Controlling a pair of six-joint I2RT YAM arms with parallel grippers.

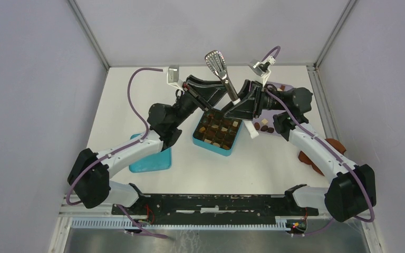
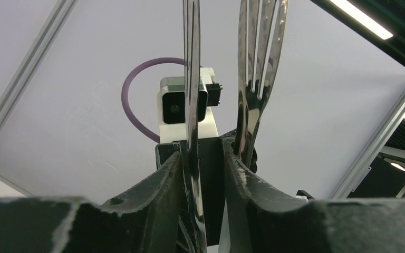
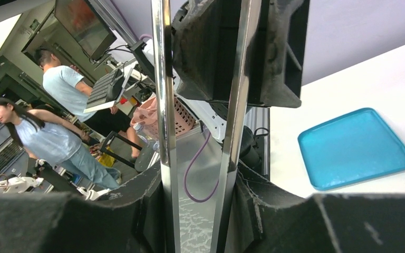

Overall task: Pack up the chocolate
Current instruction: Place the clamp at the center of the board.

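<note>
My left tool (image 2: 203,174) and right tool (image 3: 198,184) both clamped the tongs (image 1: 217,60); a mistimed release might drop them toward six o'clock, onto chocolate (image 1: 216,132) in the teal box (image 1: 198,138).

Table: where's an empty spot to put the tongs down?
Bare table lies between the teal box and the black rail, and at the far left corner. Right of the box is crowded: loose chocolates, right arm, brown cloth.

Above box (image 1: 214,149): tongs (image 1: 222,74), right claw (image 1: 236,101) — front open.
</note>
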